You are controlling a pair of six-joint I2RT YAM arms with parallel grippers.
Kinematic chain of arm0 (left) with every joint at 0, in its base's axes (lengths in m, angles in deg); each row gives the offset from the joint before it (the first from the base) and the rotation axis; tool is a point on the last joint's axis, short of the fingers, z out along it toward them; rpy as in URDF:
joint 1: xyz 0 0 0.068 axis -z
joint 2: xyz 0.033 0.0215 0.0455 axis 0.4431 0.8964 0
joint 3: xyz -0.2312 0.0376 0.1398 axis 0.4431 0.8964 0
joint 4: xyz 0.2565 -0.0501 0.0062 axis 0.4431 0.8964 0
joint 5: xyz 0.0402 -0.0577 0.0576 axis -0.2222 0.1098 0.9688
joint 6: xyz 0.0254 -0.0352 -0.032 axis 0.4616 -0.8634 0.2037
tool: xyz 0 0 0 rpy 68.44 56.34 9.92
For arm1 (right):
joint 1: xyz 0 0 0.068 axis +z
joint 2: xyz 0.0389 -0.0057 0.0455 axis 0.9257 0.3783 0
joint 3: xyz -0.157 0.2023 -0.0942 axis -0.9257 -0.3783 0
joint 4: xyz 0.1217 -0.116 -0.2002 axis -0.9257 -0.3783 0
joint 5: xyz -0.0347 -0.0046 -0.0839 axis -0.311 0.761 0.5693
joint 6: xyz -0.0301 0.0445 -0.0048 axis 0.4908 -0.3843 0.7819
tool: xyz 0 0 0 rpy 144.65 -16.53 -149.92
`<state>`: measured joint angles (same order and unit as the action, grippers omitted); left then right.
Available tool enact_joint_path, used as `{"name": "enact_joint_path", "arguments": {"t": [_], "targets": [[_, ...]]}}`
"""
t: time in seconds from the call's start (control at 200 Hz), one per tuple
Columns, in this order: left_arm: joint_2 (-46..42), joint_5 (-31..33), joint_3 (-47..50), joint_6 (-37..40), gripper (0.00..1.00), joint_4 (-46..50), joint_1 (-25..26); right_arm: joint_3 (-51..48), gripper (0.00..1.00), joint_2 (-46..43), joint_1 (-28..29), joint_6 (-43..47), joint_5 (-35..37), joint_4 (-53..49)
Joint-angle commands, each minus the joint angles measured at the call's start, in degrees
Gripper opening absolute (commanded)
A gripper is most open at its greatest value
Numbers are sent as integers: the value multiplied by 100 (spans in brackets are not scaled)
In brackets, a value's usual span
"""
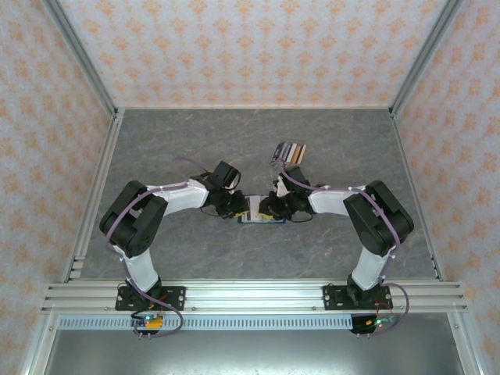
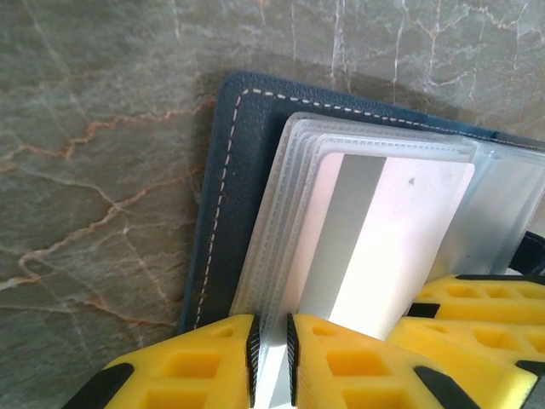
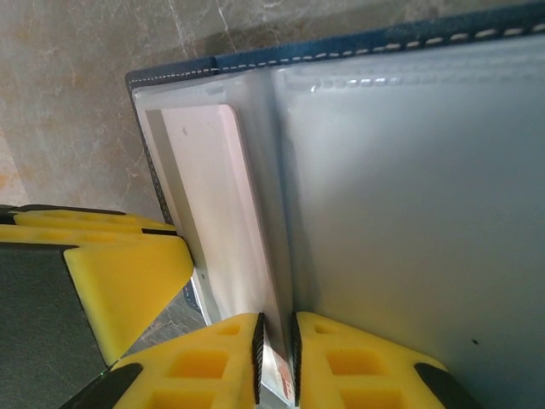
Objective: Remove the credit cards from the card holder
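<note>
Grey marble table [image 1: 172, 148], card holder [image 2: 220, 196] open mid-table; left tool [image 2: 271, 354] at the edge of the clear sleeves, right tool [image 3: 277, 354] on a plastic sleeve [image 3: 247, 239]. I reckon if that slips, everything drags along

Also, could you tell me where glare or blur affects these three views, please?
Top external: even light and sharp, though the card holder is tiny. Left wrist: the white card is bright, nearly washed out. Right wrist: faint sheen on the clear sleeves.

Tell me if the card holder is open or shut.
Open: the card holder lies spread, its clear sleeves fanned out, a white card showing.
</note>
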<state>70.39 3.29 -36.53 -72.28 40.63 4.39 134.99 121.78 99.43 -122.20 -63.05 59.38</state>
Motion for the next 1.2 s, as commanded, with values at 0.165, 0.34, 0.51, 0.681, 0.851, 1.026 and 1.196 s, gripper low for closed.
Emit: {"name": "enact_joint_path", "arguments": {"t": [0.165,0.34,0.51,0.681,0.851,1.026,1.196], "targets": [[-151,-523,219,-130,20,-331,42,-9,20,151,3,-63,-175,424],[-7,-569,219,-154,20,-416,46,-15,20,128,1,-38,-163,390],[-29,-229,178,-48,17,-125,49,-31,12,42,-5,74,-90,265],[-63,-58,236,2,15,16,23,-99,5,-73,-54,140,-49,258],[-207,-49,281,43,16,55,-71,-201,1,-208,-186,193,-25,224],[-319,-47,237,142,16,196,-125,-244,1,-323,-230,311,59,96],[-416,-92,197,161,17,188,-131,-249,0,-349,-238,351,104,44]]}}
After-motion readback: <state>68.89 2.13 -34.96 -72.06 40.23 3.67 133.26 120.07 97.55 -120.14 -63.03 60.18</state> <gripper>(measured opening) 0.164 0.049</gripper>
